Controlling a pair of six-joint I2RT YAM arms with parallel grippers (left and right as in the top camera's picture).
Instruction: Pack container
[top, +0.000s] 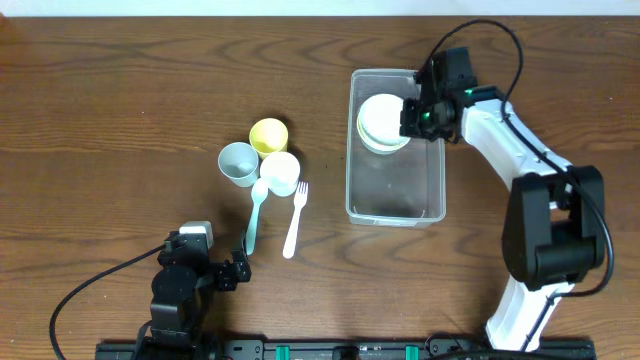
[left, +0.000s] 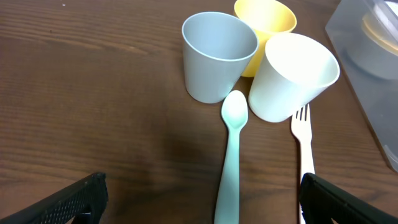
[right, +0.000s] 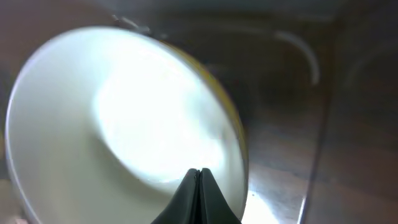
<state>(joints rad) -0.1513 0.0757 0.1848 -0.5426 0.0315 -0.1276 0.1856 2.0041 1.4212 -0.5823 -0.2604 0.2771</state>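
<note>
**Overhead.** The container (top: 395, 195) lies right of centre on the table (top: 120, 90). At its far end a white bowl (top: 381, 118) sits nested in a yellow bowl (top: 368, 143). Its near half is empty. The right gripper (top: 418, 115) is at the bowls' right edge. The left gripper (top: 232, 270) rests at the near left, empty.

**Left wrist.** Fingers are spread wide. A grey cup (left: 219, 56), yellow cup (left: 264, 22) and white cup (left: 292, 74) stand bunched together outside the container. A spoon (left: 231, 155) and fork (left: 305, 143) lie just near of them. Risk: taking one cup may topple its neighbours.

**Right wrist.** Fingertips are closed together over the white bowl, with no rim visible between them. Risk: a careless lift could catch the rim and tilt the stack.
</note>
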